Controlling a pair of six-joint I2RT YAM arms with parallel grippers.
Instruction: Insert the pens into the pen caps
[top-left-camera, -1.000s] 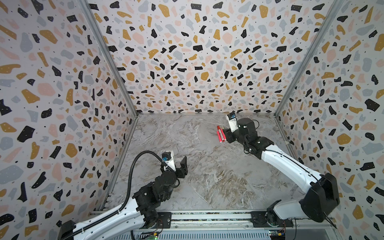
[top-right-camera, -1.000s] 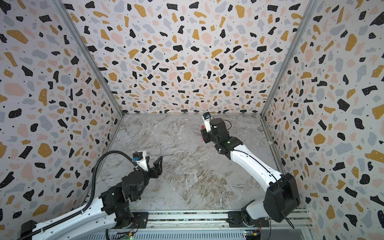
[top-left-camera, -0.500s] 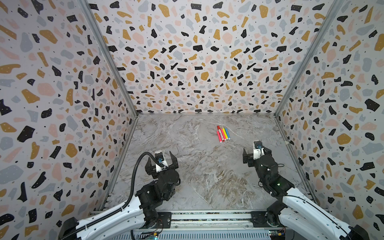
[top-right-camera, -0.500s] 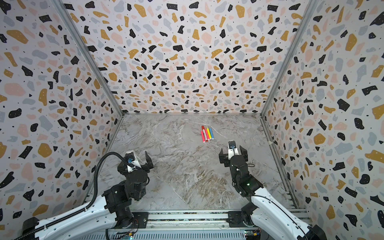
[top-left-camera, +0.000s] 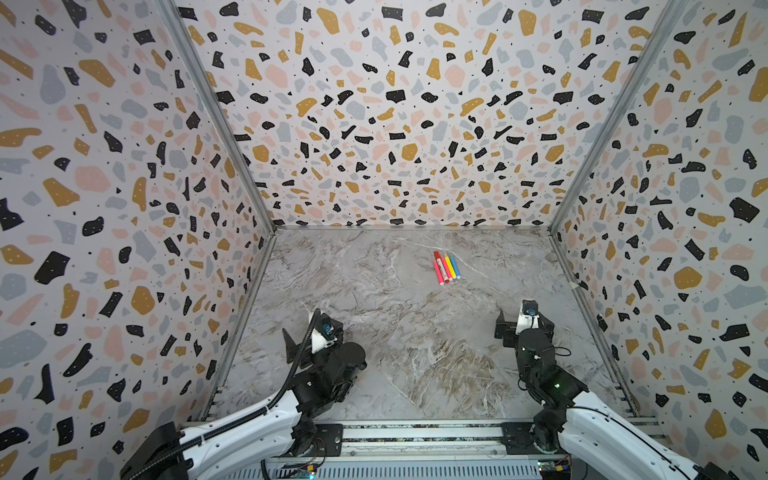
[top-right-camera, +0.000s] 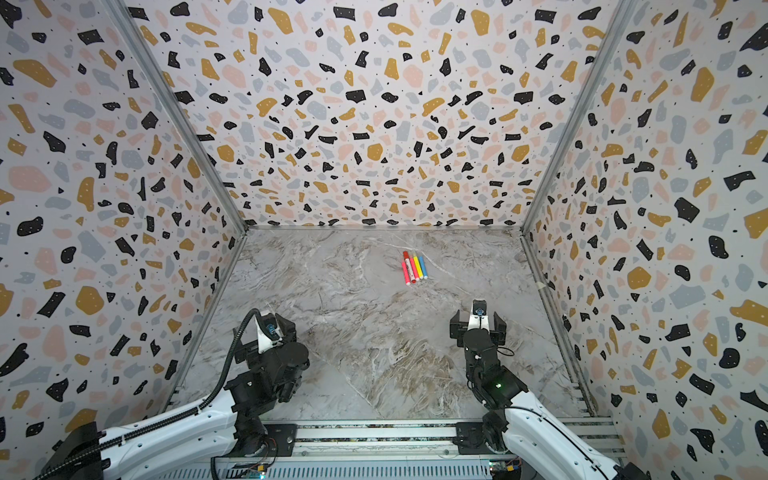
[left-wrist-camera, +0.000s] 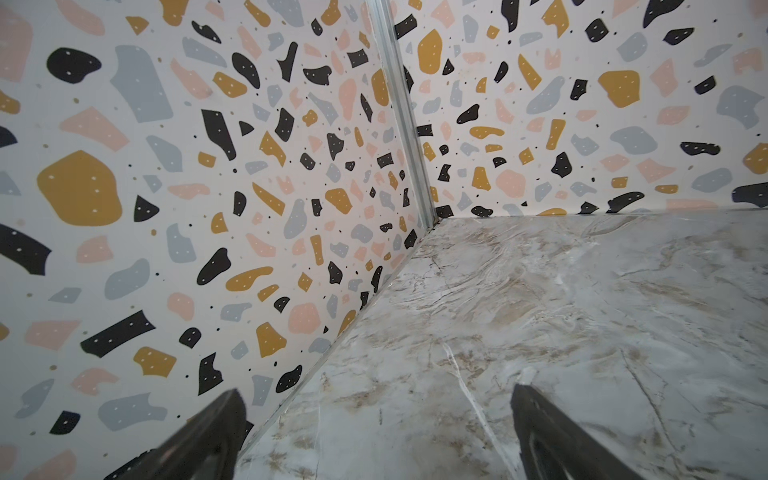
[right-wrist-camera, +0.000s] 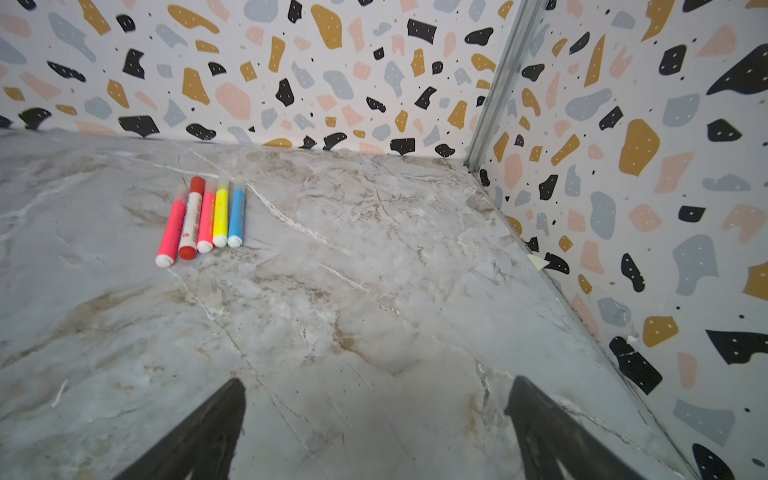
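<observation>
Several pens lie side by side on the marble floor, right of centre toward the back, seen in both top views. They are two neon pink, one white with red markings, one yellow and one blue. A red pen cap sits at the far end of the white pen, in line with it. The other pens' far ends look pale and blurred. My right gripper is open and empty at the near right, well short of the pens. My left gripper is open and empty at the near left.
Terrazzo-patterned walls close in the back and both sides. The left gripper faces the left wall's foot and the back left corner. A metal rail runs along the front edge. The right gripper stands near the right wall.
The right arm has drawn back from the pens to the near right, leaving the row uncovered. Both grippers have opened wide. The left gripper has pulled back and turned toward the left wall.
</observation>
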